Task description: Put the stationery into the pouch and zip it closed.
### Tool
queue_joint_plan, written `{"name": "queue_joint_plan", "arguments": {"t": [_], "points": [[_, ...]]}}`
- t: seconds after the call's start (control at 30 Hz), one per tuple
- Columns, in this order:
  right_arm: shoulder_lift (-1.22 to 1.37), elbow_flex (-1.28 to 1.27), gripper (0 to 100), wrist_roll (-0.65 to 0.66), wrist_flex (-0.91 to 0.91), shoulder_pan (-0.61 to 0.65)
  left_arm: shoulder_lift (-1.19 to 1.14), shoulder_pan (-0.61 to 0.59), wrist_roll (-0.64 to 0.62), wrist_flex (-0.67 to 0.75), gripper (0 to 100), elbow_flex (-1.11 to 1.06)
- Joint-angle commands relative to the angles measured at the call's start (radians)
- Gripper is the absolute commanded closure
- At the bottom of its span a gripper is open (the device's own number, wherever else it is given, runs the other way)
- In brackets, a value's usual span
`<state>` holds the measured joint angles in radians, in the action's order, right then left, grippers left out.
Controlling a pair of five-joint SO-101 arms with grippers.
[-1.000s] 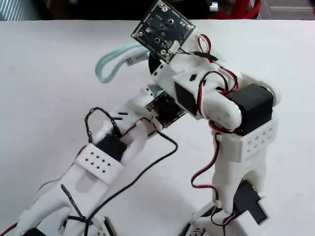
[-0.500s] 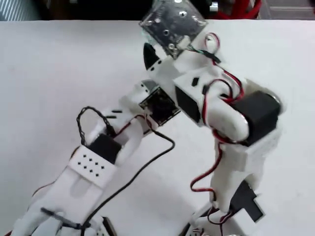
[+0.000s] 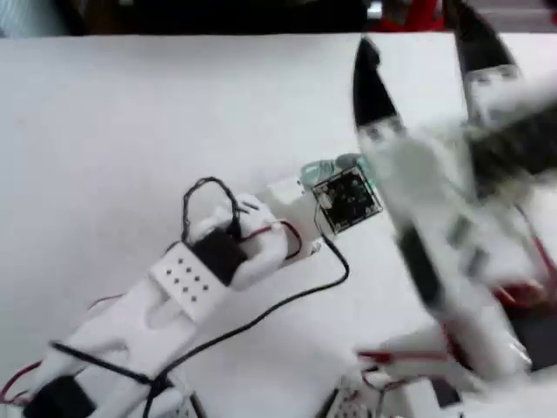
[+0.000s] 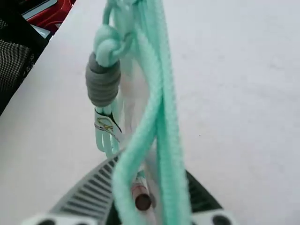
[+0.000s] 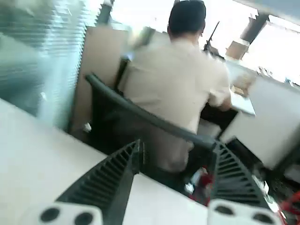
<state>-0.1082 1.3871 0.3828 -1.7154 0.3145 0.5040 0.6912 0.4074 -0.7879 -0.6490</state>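
Left gripper (image 4: 145, 197): you are clamping the mint pouch (image 4: 164, 108) between its jaws.
Pouch: held above mid-table (image 3: 130, 113), clear of every edge.
Right gripper (image 5: 177, 147): you are holding it spread wide, empty, near the far right corner.

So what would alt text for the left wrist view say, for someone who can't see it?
The left gripper holds a mint-green pouch edge-on, right in front of the camera, with its looped cord and a grey bead on it. A white table lies behind.

Office — swivel chair (image 5: 140, 116), desks (image 5: 241, 101), window blinds (image 5: 61, 47)
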Motion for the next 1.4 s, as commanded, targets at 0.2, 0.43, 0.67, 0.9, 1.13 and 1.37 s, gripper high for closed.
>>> {"name": "queue_joint_plan", "arguments": {"t": [0.2, 0.43, 0.67, 0.9, 1.13, 1.37], "points": [[-0.101, -0.207, 81.2, -0.002, 0.021, -0.303, 0.127, -0.016, 0.026, -0.127, 98, -0.017], [-0.039, -0.436, 81.3, -0.009, 0.156, -0.39, 0.251, -0.127, 0.029, -0.226, 98, 0.044], [-0.045, -0.539, 81.3, -0.051, 0.139, -0.375, 0.535, -0.165, 0.106, -0.399, 98, 0.18], [-0.065, -0.545, 81.6, -0.025, -0.002, -0.337, 0.575, -0.18, 0.118, -0.437, 98, 0.163], [-0.225, -0.825, 87.2, 0.146, 0.002, -0.335, 0.575, -0.188, 0.118, -0.428, 98, 0.078], [-0.783, -1.208, 85.7, 0.29, 0.004, -0.173, 0.575, -0.196, 0.115, -0.388, 98, 0.08]]}}
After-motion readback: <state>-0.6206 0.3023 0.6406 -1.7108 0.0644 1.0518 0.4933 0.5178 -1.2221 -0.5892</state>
